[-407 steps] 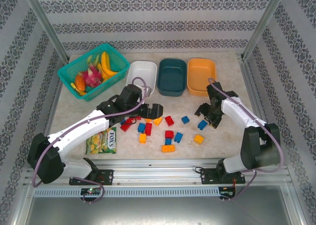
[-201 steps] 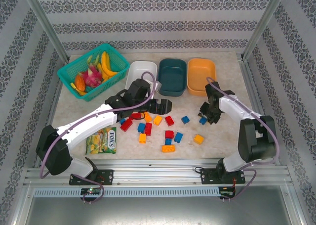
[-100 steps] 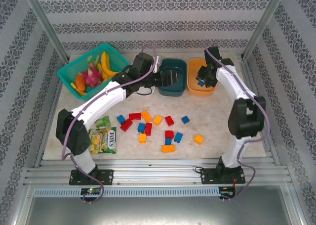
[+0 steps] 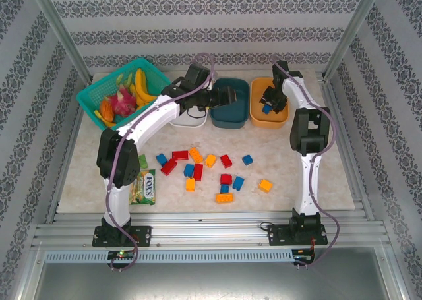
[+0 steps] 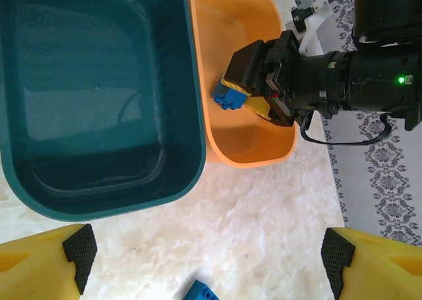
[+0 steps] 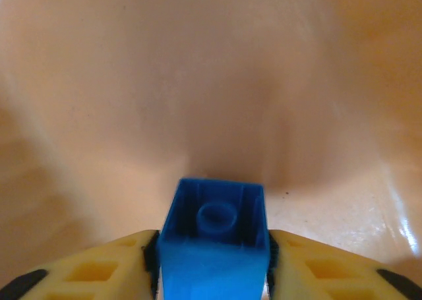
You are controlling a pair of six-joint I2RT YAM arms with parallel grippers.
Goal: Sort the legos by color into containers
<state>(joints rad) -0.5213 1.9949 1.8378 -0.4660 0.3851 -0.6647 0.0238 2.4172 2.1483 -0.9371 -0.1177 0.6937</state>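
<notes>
- right pincer [image 4: 269, 102]: clenched on a blue brick [image 6: 214, 247], one yellow finger against each side of it, studs pointing away from the wrist camera. Held low inside the orange tub [image 4: 267, 123], above the tub floor.
- left pincer [image 4: 227, 97]: released, fingers spread wide with nothing between them. Hanging over the near edge of the teal tub [image 4: 227, 120].
- teal tub: no bricks on its floor in the left wrist view. Touching the orange tub on its right.
- white tub [image 4: 188, 120]: left of the teal tub, partly hidden by the left arm. Contents cannot be told.
- loose bricks [image 4: 226, 160]: red, blue and orange-yellow, scattered over the middle of the bench [image 4: 297, 175], well apart from the three tubs. One blue piece visible on the marble surface near the left fingers in the left wrist view.
- basket [image 4: 89, 102]: teal lattice with fruit inside, at the far left corner.
- snack packet [image 4: 144, 184]: green, flat on the bench by the left arm, left of the bricks.
</notes>
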